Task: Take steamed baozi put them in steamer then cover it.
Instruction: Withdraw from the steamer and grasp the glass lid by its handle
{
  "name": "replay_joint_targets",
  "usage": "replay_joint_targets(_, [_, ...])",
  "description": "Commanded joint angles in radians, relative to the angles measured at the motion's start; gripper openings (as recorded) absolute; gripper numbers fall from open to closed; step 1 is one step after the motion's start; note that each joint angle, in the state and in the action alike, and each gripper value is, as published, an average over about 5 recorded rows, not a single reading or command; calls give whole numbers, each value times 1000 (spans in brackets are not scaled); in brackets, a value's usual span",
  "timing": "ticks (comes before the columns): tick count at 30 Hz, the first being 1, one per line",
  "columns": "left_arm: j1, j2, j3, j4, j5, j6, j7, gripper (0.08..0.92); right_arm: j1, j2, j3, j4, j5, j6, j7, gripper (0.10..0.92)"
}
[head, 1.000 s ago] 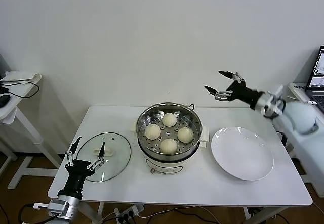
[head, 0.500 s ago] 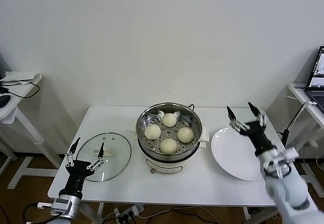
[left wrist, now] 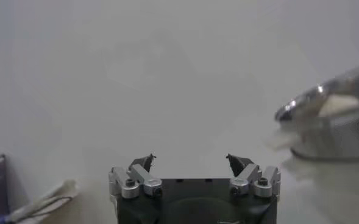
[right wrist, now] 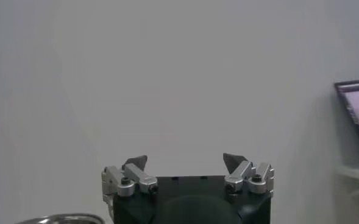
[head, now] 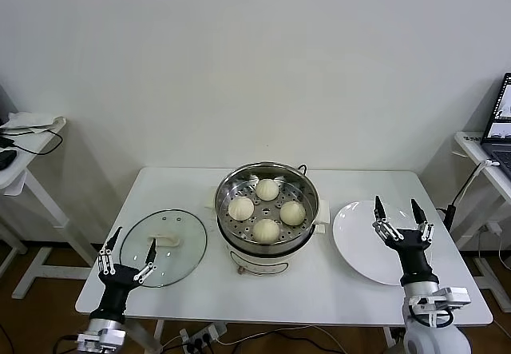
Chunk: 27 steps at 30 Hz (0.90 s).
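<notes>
From my seat the loading step looks done; what's left is covering. Going left to right w/ the steamer as landmark: my left gripper [head: 126, 252] sits well left of the steamer at the worktop's [head: 263, 298] near edge, jaws wide, holding nothing, pointing up just in front of the cover [head: 164, 247]. The cover lies flat on the worktop, just left of the steamer: clear glass disc, metal rim, white oblong handle on top. The steamer [head: 267, 208] is a round shiny steel pot on a white base, perforated tray inside w/ four steamed baozi [head: 267, 209], smooth cream domes. Right of the steamer, a flat glossy white plate [head: 382, 242], bare. My right gripper [head: 402, 220] hovers over the plate's right side, jaws wide, empty. Next, I reckon: left arm dips, pinches the handle, lifts it level, centres rim on pot
</notes>
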Motion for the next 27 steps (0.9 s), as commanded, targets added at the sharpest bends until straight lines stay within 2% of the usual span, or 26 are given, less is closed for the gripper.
replay_joint_targets(1, [-22, 15, -61, 208, 769, -141, -211, 823, -32, 71, 1, -2, -34, 34, 32, 823])
replay_joint_targets(10, [-98, 37, -46, 311, 945, -80, -245, 823, -15, 83, -13, -16, -48, 32, 33, 823])
replay_joint_targets(27, [-276, 44, -15, 420, 979, 26, -228, 823, 5, 83, -14, -35, -52, 29, 32, 823])
